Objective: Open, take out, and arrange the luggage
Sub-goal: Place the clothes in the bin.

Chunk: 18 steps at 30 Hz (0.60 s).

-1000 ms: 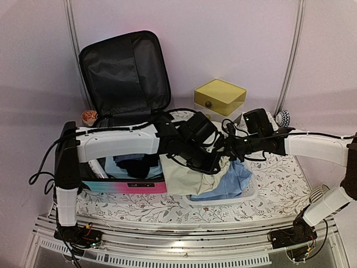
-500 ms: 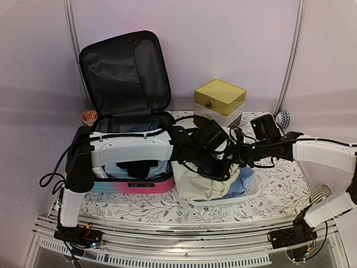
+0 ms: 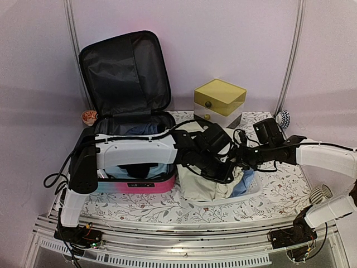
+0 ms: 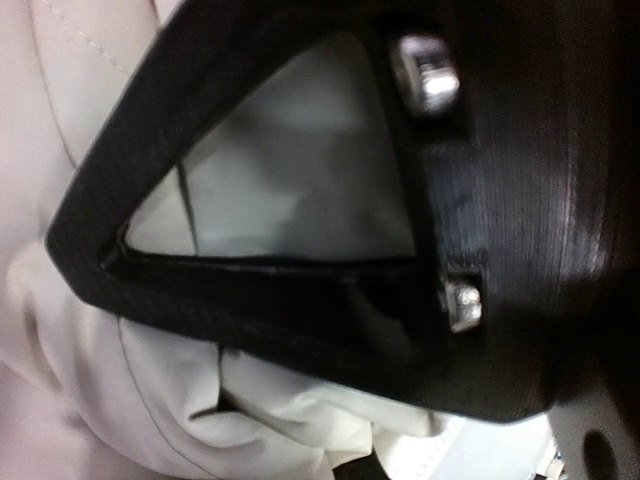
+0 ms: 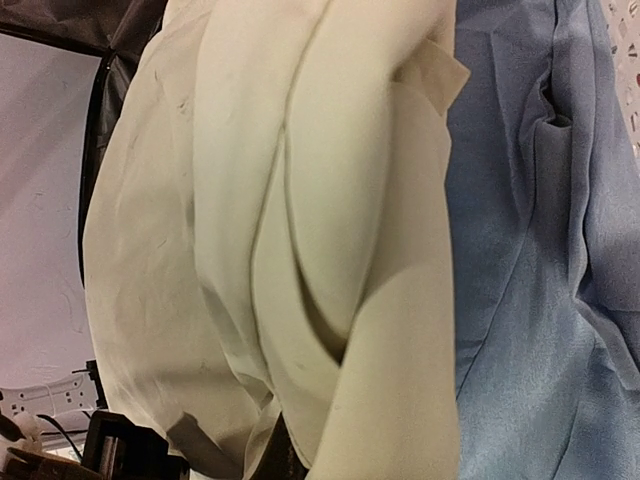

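Observation:
The luggage [image 3: 134,184] lies open at the left, its black-lined lid [image 3: 125,72] upright and clothes still in the base. A cream garment [image 3: 201,187] hangs over the white basket [image 3: 254,192], on top of a blue garment [image 3: 245,180]. My left gripper [image 3: 226,167] reaches across from the left and is shut on the cream garment [image 4: 250,410]; one black finger [image 4: 300,310] fills the left wrist view. My right gripper [image 3: 244,156] comes from the right, close to the left one. Its view shows the cream garment's [image 5: 300,250] folds gathering at its jaws, beside the blue garment [image 5: 540,250].
A yellow-topped drawer box [image 3: 219,101] stands behind the basket. A small patterned bowl [image 3: 88,117] sits left of the suitcase and a patterned cup [image 3: 283,118] at the far right. The floral mat [image 3: 167,209] covers the table.
Both grippers have moved right with the cream garment, a little further over the basket. The garment now hides most of the blue one.

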Each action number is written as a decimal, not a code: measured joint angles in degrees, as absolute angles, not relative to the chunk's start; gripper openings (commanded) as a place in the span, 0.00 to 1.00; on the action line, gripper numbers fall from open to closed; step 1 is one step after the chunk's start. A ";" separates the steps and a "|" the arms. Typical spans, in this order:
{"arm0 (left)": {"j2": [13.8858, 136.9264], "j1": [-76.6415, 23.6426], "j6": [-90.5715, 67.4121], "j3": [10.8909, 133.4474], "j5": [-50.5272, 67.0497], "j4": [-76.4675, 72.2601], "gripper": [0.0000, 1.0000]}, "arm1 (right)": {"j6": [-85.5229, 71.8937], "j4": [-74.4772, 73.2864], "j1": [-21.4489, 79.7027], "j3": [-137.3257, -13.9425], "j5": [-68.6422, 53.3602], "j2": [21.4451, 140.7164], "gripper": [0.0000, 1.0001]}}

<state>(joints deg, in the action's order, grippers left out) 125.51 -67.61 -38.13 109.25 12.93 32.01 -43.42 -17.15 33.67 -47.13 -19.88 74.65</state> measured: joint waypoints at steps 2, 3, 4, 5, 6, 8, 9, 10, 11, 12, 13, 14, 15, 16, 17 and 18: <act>125.73 -67.68 -38.19 109.38 12.93 31.83 0.00 | -43.40 -17.21 33.67 -46.92 -19.53 74.46 0.02; 125.80 -67.68 -38.19 109.38 12.99 31.73 0.00 | -43.40 -17.23 33.67 -46.81 -19.35 74.41 0.02; 125.86 -67.68 -38.22 109.38 13.02 31.59 0.00 | -43.35 -17.23 33.67 -46.72 -19.11 74.37 0.02; 125.93 -67.68 -38.22 109.38 13.02 31.51 0.00 | -43.29 -17.23 33.67 -46.65 -18.94 74.32 0.02; 126.04 -67.70 -38.22 109.38 13.02 31.31 0.00 | -43.24 -17.28 33.67 -46.61 -18.72 74.28 0.02; 126.19 -67.72 -38.22 109.38 13.02 31.00 0.00 | -43.13 -17.34 33.67 -46.39 -18.24 74.08 0.02; 126.28 -67.75 -38.22 109.38 13.02 30.83 0.00 | -43.07 -17.47 33.67 -46.35 -18.02 74.00 0.02; 126.39 -67.77 -38.22 109.40 13.04 30.63 0.00 | -43.03 -17.61 33.67 -46.28 -17.65 73.82 0.02; 126.48 -67.79 -38.22 109.45 13.06 30.44 0.00 | -43.00 -17.67 33.67 -46.15 -17.26 73.56 0.02; 126.56 -67.79 -38.19 109.47 13.08 30.26 0.00 | -43.00 -17.80 33.65 -46.06 -16.91 73.38 0.02; 126.61 -67.83 -38.22 109.47 13.06 30.02 0.00 | -42.92 -18.00 33.58 -46.06 -16.60 73.21 0.02; 126.67 -67.85 -38.19 109.47 13.04 29.76 0.00 | -42.81 -18.09 33.52 -46.06 -16.47 73.12 0.02; 126.69 -67.85 -38.19 109.47 12.99 29.52 0.00 | -42.65 -18.15 33.36 -46.06 -16.40 73.12 0.02; 126.76 -67.85 -38.22 109.47 12.97 29.41 0.00 | -42.57 -18.20 33.26 -46.09 -16.38 73.12 0.02; 126.82 -67.85 -38.22 109.58 12.93 29.39 0.00 | -42.46 -18.26 33.21 -46.09 -16.34 73.12 0.02; 126.93 -67.85 -38.19 109.73 12.86 29.36 0.00 | -42.35 -18.39 33.17 -46.15 -16.27 73.12 0.02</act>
